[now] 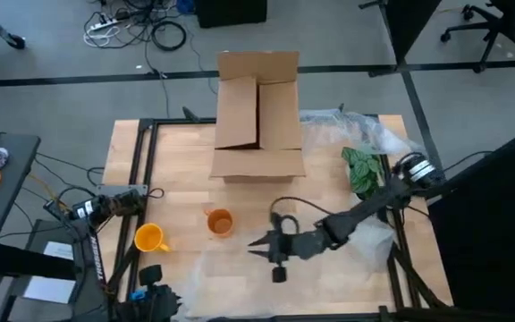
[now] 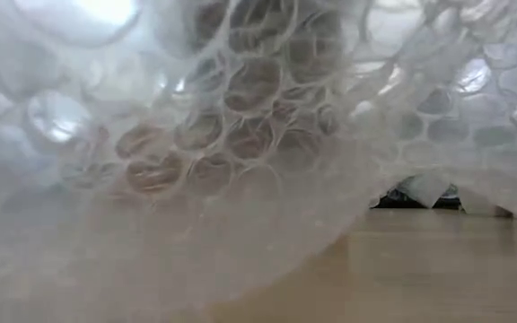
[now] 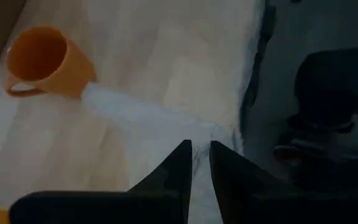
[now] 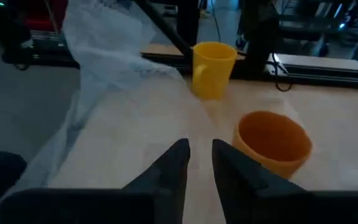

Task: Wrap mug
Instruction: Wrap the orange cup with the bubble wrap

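Note:
An orange mug point(image 1: 219, 222) stands upright near the table's middle, and a yellow mug point(image 1: 150, 238) stands to its left. A clear bubble-wrap sheet point(image 1: 240, 282) lies along the near edge. It fills the low view point(image 2: 240, 135). My left gripper point(image 3: 201, 158), at the near left corner, is shut on the sheet. My right gripper point(image 1: 259, 243) hovers just right of the orange mug point(image 4: 272, 140), pointing at both mugs. Its fingers are almost together with nothing between them. My left gripper pinches a raised fold of the bubble wrap point(image 3: 199, 140) between its two fingers. From there a drawn-up ridge of wrap point(image 3: 129, 109) runs to the orange mug's foot point(image 3: 82, 87). In the right wrist view this part of the sheet point(image 4: 104, 50) stands up off the table.
A large open cardboard box point(image 1: 257, 116) stands at the far middle. Crumpled plastic point(image 1: 365, 125) and a green leafy thing point(image 1: 361, 168) lie at the far right. Black frame rails point(image 1: 137, 179) run along the table's sides. Bare wood shows between the box and the mugs.

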`<state>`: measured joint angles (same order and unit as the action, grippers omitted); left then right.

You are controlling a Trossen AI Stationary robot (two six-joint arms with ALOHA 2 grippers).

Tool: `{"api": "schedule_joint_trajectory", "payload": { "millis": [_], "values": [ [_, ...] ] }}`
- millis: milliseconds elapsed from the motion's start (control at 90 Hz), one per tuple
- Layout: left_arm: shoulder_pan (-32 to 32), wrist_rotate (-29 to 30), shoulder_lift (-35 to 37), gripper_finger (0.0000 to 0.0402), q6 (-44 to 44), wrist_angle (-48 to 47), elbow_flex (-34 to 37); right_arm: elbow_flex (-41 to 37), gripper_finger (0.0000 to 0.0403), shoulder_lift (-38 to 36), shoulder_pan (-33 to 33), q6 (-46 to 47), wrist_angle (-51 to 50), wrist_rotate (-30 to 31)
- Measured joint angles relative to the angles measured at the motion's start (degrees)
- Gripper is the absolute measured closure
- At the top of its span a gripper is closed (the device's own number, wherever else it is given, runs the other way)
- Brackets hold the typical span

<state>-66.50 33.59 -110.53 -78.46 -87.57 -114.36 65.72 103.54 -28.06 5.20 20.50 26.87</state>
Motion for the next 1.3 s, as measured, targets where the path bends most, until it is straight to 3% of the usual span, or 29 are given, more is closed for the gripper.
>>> {"api": "schedule_joint_trajectory", "payload": {
  "millis": [189, 544, 700, 789, 978, 1300],
  "values": [
    [0.0, -1.4, 0.0, 0.0359, -0.3, 0.0, 0.4, 8.9, 0.0308, 7.6, 2.6, -2.7, -2.9, -1.4],
    [-1.8, -6.0, 0.0, 0.0359, -4.3, 0.8, 0.4, 26.2, 0.0243, 18.3, 7.3, -0.3, -19.7, -0.9],
    [-2.8, -4.9, 0.0, 0.0359, -4.7, 0.9, 0.4, 32.0, 0.0241, 22.0, 9.6, 0.9, -28.5, -1.8],
    [-3.3, -4.4, 0.0, 0.0359, -4.7, 0.8, 0.4, 33.3, 0.0241, 23.1, 10.6, 2.0, -31.4, -5.9],
    [-3.5, -3.3, 0.0, 0.0359, -4.7, 0.7, 0.4, 33.0, 0.0247, 23.8, 12.3, 2.7, -31.7, -11.0],
    [-3.8, -1.4, 0.0, 0.0359, -4.3, -0.8, 0.4, 32.8, 0.0305, 23.8, 14.7, -1.4, -31.9, -17.1]
  ]
}}
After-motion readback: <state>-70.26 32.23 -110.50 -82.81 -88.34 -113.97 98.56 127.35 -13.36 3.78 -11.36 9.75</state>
